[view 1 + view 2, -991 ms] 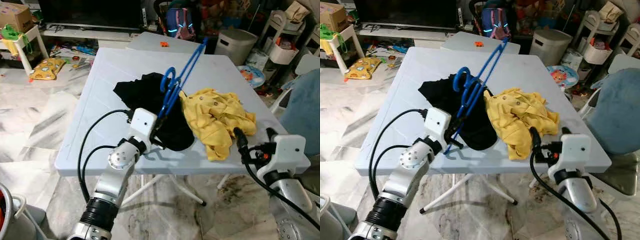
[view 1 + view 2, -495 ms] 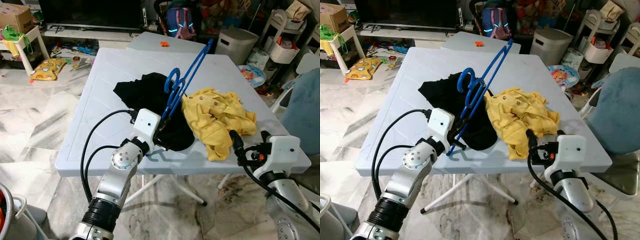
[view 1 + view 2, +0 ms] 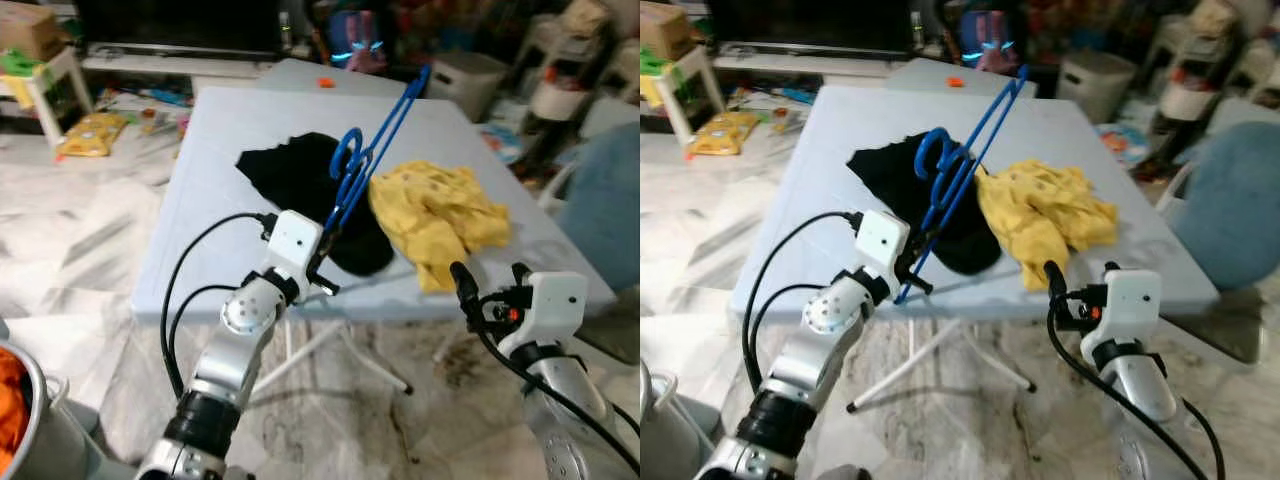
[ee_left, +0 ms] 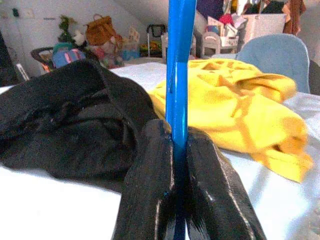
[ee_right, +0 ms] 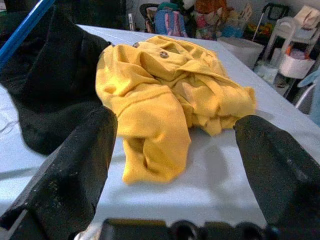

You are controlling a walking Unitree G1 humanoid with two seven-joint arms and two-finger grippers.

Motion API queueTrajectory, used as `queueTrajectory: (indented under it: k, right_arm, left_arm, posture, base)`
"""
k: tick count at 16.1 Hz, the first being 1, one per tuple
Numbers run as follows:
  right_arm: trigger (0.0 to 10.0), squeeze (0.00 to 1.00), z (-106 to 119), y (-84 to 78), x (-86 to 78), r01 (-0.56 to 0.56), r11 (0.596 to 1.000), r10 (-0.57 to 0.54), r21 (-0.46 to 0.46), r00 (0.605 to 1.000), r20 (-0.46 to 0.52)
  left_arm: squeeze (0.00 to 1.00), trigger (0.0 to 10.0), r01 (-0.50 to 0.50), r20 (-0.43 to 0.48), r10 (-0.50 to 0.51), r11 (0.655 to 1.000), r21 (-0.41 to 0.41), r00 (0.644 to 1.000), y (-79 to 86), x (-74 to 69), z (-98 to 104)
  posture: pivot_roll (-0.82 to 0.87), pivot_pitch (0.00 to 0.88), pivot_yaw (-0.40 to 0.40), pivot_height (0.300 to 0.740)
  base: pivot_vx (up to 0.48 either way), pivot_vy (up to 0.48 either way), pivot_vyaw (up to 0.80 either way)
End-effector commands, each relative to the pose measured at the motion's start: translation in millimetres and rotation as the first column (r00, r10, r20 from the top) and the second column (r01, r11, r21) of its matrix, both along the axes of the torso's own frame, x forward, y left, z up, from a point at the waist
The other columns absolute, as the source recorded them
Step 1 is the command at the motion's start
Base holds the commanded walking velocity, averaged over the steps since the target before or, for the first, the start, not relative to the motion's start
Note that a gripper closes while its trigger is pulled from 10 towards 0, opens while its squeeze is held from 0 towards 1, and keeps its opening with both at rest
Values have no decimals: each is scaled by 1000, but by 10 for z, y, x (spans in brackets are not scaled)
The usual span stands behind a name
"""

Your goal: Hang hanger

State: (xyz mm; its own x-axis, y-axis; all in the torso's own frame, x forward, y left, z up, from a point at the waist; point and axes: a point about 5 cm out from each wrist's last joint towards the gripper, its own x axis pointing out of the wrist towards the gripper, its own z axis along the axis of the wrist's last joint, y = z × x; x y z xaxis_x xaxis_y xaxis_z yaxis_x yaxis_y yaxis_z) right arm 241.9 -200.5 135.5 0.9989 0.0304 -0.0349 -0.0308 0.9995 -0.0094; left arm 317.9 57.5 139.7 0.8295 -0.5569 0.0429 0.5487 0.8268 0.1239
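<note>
A blue plastic hanger [image 3: 368, 160] slants up over the white folding table [image 3: 210, 180], its hook above the black garment [image 3: 305, 185]. My left gripper [image 3: 325, 278] is shut on the hanger's lower end at the table's near edge; in the left wrist view both black fingers [image 4: 150, 200] press against the blue bar [image 4: 179, 65]. A crumpled yellow shirt [image 3: 435, 215] lies to the right of the black garment. My right gripper [image 3: 487, 285] stands open just before the table's near right edge, facing the yellow shirt [image 5: 165, 95], with nothing between its fingers.
A blue-grey chair [image 3: 610, 200] stands right of the table. Beyond the table are a second white table [image 3: 300, 75], a backpack [image 3: 352, 40], a white bin [image 3: 480, 75] and shelving. Toys and a small white stool [image 3: 45, 75] lie far left. A bucket [image 3: 25, 420] sits near left.
The camera has shifted and blurred, the table now looks farther off. My left gripper keeps its hold on the hanger, still at about the same height. The right gripper has drifted a little left.
</note>
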Motion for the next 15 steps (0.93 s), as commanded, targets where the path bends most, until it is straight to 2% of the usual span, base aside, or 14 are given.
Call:
queueTrajectory:
  k: [1,9,12,13,15]
  right_arm:
    - [10000,0,-13,-37,19,8,1000,-8,-16,1000,-13]
    - [10000,0,-107,-57,36,16,1000,-16,5,996,-84]
    - [10000,0,-105,-51,41,14,1000,-17,-28,996,-84]
    - [10000,0,-96,-69,50,34,997,-39,-74,997,-71]
    - [10000,0,-90,-60,57,15,997,-19,-71,998,-60]
  left_arm:
    - [0,10000,10,-33,-10,1000,18,999,-45,-25,-78]
    - [0,10000,9,-32,-8,1000,20,999,-58,-15,-86]
    - [0,10000,9,-32,-9,1000,22,999,-62,-14,-88]
    - [0,10000,9,-32,-8,1000,25,999,-62,-16,-97]
    - [0,10000,8,-32,-7,1000,30,999,-58,-17,-108]
  posture:
    - [28,0,-79,740]
    - [26,0,-81,740]
    - [25,0,-81,740]
    - [25,0,-83,740]
    - [25,0,-83,740]
  base:
    - [-281,0,0]
    - [-274,0,0]
    - [-274,0,0]
    - [-274,0,0]
    - [-270,0,0]
